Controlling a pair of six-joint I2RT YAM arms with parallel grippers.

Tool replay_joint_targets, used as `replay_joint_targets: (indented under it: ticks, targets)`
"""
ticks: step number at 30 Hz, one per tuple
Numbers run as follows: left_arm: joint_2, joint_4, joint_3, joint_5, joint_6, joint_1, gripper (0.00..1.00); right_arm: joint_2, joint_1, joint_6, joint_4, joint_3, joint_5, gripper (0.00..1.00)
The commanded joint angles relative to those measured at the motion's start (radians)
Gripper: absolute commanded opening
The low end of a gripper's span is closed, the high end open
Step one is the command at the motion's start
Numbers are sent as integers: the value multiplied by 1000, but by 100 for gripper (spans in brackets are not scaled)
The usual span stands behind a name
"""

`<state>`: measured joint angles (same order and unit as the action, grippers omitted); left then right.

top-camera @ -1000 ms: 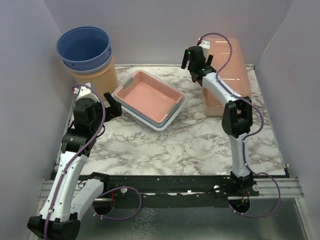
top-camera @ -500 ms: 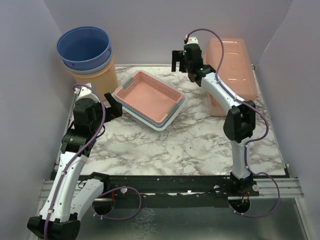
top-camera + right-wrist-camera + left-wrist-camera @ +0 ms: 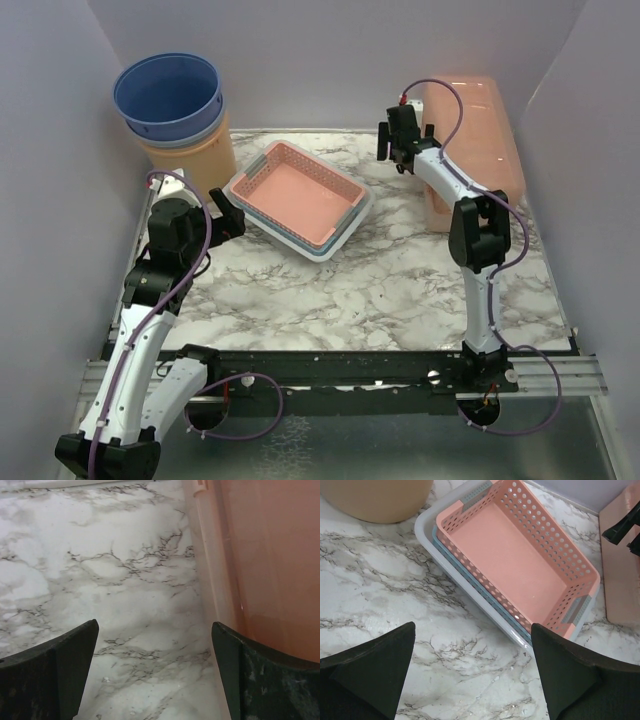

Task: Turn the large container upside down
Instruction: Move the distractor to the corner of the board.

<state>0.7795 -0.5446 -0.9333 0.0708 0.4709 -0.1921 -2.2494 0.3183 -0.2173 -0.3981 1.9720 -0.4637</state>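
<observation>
The large container (image 3: 478,135), a translucent peach-orange box, stands at the back right of the marble table. It fills the right side of the right wrist view (image 3: 272,565) and shows at the right edge of the left wrist view (image 3: 621,580). My right gripper (image 3: 403,155) is open and empty just left of the container's left wall, over bare marble (image 3: 155,680). Its right finger (image 3: 260,675) is next to that wall. My left gripper (image 3: 226,213) is open and empty above the table, left of the pink basket (image 3: 472,680).
A pink perforated basket (image 3: 305,190) nested in grey and blue ones sits at mid-back (image 3: 520,565). An orange bucket (image 3: 190,155) with blue buckets (image 3: 168,95) stacked in it stands at the back left. White walls close in the sides and back.
The right gripper came off the container's top, swung left, then came back down beside its left wall. The container has shifted to the right. The left arm has not moved.
</observation>
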Motion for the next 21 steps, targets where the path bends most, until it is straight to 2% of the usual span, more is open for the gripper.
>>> replay_joint_targets:
  ticks: [1,6,15,21]
  targets:
    - [-1,-5,15,-9,-2,-3,99,58,-57,60,0,-71,-72,100]
    - [-7,-5,28,-6,0,-3,99,109,-101,55,36,-150,-35,100]
    - [-1,-5,32,1,17,-3,99,118,-197,13,-5,-134,29,100]
    - [12,0,36,-8,37,-3,99,113,-192,-17,-39,-85,189,100]
